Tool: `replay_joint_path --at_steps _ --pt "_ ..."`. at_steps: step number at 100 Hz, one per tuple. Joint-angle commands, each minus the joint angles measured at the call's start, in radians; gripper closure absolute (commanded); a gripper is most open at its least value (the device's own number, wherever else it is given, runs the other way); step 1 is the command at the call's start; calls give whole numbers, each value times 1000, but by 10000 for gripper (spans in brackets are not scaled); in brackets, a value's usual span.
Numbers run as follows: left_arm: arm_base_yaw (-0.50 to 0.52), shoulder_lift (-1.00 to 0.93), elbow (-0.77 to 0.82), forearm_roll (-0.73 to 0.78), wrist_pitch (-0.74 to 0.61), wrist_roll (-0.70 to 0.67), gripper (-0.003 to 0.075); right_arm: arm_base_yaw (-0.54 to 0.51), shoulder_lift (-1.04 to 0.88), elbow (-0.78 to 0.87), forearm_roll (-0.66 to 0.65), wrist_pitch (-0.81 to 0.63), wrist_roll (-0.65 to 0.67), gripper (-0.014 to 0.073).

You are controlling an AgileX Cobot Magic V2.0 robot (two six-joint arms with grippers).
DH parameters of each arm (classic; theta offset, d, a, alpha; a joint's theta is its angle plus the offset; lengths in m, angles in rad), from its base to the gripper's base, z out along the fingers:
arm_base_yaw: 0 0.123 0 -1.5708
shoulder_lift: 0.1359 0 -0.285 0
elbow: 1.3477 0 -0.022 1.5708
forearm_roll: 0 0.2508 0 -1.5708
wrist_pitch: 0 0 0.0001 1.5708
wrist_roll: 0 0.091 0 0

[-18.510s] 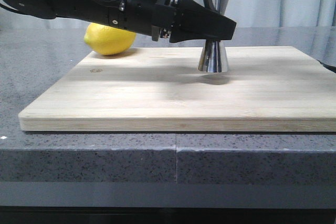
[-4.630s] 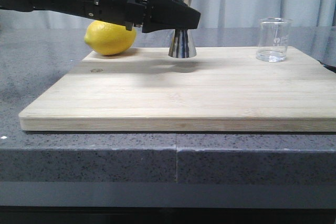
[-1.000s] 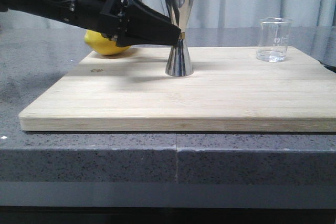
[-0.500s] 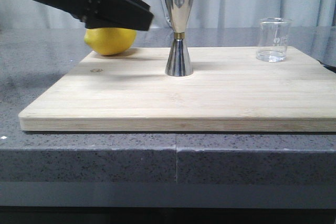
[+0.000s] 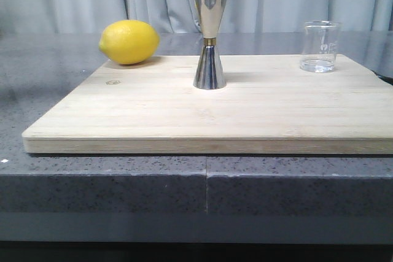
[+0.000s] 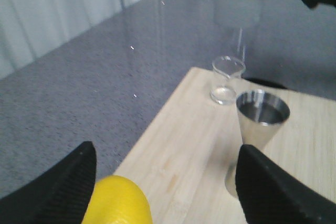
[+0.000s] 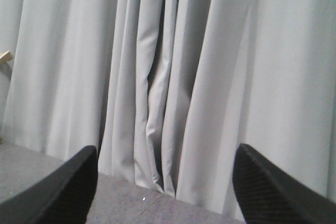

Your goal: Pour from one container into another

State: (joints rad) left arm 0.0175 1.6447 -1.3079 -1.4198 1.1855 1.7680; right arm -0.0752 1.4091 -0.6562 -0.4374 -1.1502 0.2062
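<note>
A pale bamboo cutting board point(image 5: 245, 111) carries one mirror-steel hourglass jigger point(image 5: 209, 35); right of it one clear glass beaker point(image 5: 319, 46), left one yellow lemon point(image 5: 129, 42); both the left gripper point(image 6: 168, 182) and the right gripper point(image 7: 165, 182) gape, empty

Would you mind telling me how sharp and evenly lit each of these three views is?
Front view: sharp, soft even light, bright reflections on the jigger. Left wrist view: softer, beaker slightly blurred, fingers dark. Right wrist view: curtain and grey tabletop, evenly lit, mildly soft.

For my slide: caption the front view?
Steel jigger upright mid-board, glass beaker at right, lemon at left; no arms visible.
</note>
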Motion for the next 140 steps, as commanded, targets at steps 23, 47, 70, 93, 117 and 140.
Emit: replay_joint_path --at_steps 23,47,70,93,117,140 --pt "179 -218 -25 -298 94 -80 332 -7 -214 -158 71 435 1 121" --pt "335 -356 -25 -313 -28 -362 609 -7 -386 -315 84 896 1 121" --pt "452 -499 -25 -181 -98 -469 741 -7 -518 -406 99 1284 1 259" --pt "464 -674 -25 158 -191 -589 741 -7 -650 -414 99 1471 1 515" --pt "463 -903 -21 618 -369 -894 741 -7 -758 -414 43 1598 1 606" --pt "456 -1042 58 970 -551 -1129 741 -7 -768 -411 41 1670 1 606"
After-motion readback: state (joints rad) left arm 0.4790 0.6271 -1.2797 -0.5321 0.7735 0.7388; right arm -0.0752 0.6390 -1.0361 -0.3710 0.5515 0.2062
